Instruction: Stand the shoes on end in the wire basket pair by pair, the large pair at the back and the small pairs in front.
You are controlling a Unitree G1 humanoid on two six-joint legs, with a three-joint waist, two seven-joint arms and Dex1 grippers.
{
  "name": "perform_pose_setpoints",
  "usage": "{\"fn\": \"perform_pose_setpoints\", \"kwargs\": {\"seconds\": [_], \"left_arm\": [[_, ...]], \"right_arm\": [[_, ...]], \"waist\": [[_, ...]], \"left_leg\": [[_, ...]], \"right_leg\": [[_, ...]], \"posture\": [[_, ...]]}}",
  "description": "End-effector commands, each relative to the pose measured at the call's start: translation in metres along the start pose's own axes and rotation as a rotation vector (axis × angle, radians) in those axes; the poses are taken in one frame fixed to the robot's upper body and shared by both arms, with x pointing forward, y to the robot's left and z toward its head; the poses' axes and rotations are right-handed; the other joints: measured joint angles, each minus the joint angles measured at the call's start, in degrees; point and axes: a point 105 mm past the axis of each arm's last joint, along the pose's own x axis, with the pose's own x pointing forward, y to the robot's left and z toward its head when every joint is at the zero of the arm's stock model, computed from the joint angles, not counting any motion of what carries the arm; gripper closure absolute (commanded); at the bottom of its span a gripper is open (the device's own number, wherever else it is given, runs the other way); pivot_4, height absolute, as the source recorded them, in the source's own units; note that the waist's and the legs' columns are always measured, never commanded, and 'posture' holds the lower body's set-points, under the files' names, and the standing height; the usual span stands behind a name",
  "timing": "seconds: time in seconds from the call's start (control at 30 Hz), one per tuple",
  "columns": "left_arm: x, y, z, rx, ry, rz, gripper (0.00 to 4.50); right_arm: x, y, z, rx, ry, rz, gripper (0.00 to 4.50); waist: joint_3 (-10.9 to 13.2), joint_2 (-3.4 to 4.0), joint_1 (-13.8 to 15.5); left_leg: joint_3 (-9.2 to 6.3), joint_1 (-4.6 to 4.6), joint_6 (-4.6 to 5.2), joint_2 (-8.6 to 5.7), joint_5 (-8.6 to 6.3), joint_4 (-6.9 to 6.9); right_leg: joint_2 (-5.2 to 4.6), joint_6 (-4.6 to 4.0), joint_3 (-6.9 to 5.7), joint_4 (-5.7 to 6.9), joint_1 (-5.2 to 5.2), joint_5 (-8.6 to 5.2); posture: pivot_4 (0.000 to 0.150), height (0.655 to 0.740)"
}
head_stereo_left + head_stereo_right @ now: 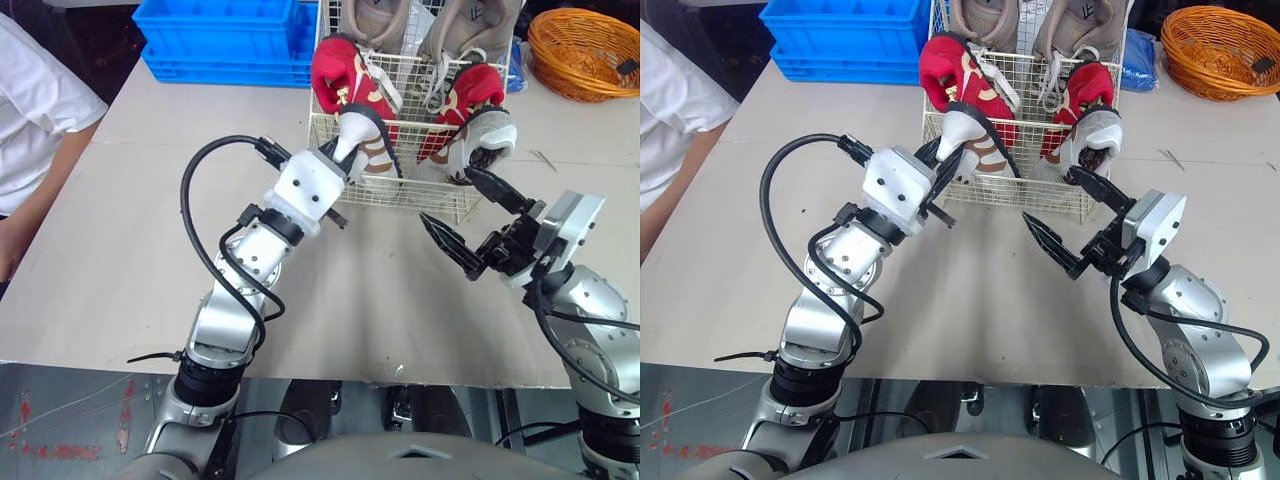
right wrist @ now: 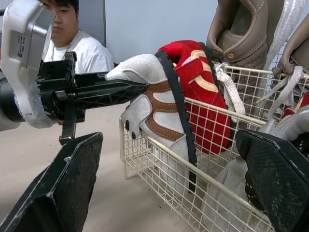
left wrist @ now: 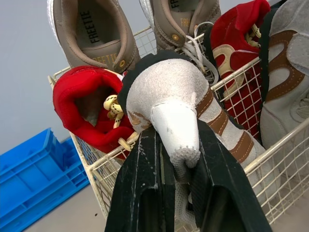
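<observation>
White-and-brown suede small shoe (image 3: 169,92) on end inside cream wire basket (image 1: 400,196), front-left corner; heel above rim, clamped by left gripper (image 3: 176,164). Right gripper (image 1: 1050,194) spread wide, near front rim, over bare beige table (image 1: 150,220).

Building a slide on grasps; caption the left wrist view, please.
Left gripper pinches white-and-brown shoe standing in wire basket; red shoes, tan shoes behind.

Silver-grey jointed arms (image 1: 225,320), white wrist housings (image 1: 305,190), looping black cables (image 1: 186,185), black tapered, cross-hatched jaws.
</observation>
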Motion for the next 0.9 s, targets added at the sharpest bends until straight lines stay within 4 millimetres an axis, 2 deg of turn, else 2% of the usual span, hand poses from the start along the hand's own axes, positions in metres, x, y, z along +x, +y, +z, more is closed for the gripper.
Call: {"fn": "perform_pose_setpoints", "kwargs": {"seconds": [0.03,0.13,0.2,0.23,0.43,0.47,0.67,0.9], "left_arm": [[0.000,-0.030,-0.028,-0.053,0.123,-0.134,4.27],[0.001,-0.029,-0.031,-0.066,0.138,-0.136,4.27],[0.002,-0.027,-0.032,-0.078,0.141,-0.130,3.30],[0.002,-0.025,-0.031,-0.085,0.138,-0.125,3.15],[0.001,-0.017,-0.030,-0.095,0.124,-0.095,0.31],[-0.001,-0.015,-0.030,-0.108,0.121,-0.087,0.15],[-0.014,-0.007,-0.029,-0.160,0.098,-0.064,0.15],[-0.042,0.002,-0.021,-0.319,0.027,-0.050,0.15]], "right_arm": [[0.000,0.000,0.008,-0.032,-0.029,-0.002,0.11],[0.000,0.000,0.008,-0.035,-0.028,-0.002,0.11],[0.000,0.000,0.008,-0.037,-0.027,-0.003,0.11],[0.000,0.000,0.008,-0.038,-0.027,-0.003,0.11],[-0.001,-0.001,0.009,-0.043,-0.027,-0.006,0.11],[-0.002,-0.001,0.009,-0.044,-0.027,-0.007,0.11],[-0.003,-0.002,0.009,-0.044,-0.023,-0.007,0.11],[-0.010,-0.006,0.007,-0.048,-0.004,-0.011,0.11]], "waist": [[0.0,0.03,0.1],[-0.1,0.10,0.5],[-0.2,0.19,0.6],[-0.2,0.20,0.6],[-0.3,0.23,0.6],[-0.2,0.23,0.6],[-0.2,0.23,0.4],[-0.2,0.25,-0.2]], "left_leg": [[0.00,0.00,0.00,0.00,0.00,0.00],[0.00,0.02,0.00,0.00,0.00,0.00],[0.00,0.02,0.00,0.00,0.00,0.00],[0.00,0.02,0.00,0.00,0.00,0.00],[-0.01,0.02,0.00,0.00,0.00,0.00],[-0.01,0.02,0.00,0.00,0.00,0.00],[0.00,-0.04,0.00,0.01,0.00,-0.01],[0.01,-0.04,0.00,0.02,0.00,-0.01]], "right_leg": [[0.00,0.00,0.00,0.00,0.00,0.00],[0.00,0.00,0.00,0.00,0.01,0.00],[0.00,0.00,0.00,0.00,0.01,0.00],[0.00,0.00,0.00,0.00,0.02,0.00],[0.01,0.00,0.00,0.02,0.00,0.00],[0.01,0.00,0.00,0.02,0.01,0.00],[0.01,0.00,0.01,0.01,-0.06,0.00],[-0.01,0.00,0.01,-0.01,-0.06,0.00]], "posture": [[0.150,0.6860],[0.150,0.6860],[0.150,0.6860],[0.150,0.6860],[0.150,0.6860],[0.150,0.6860],[0.150,0.6860],[0.150,0.6860]]}}
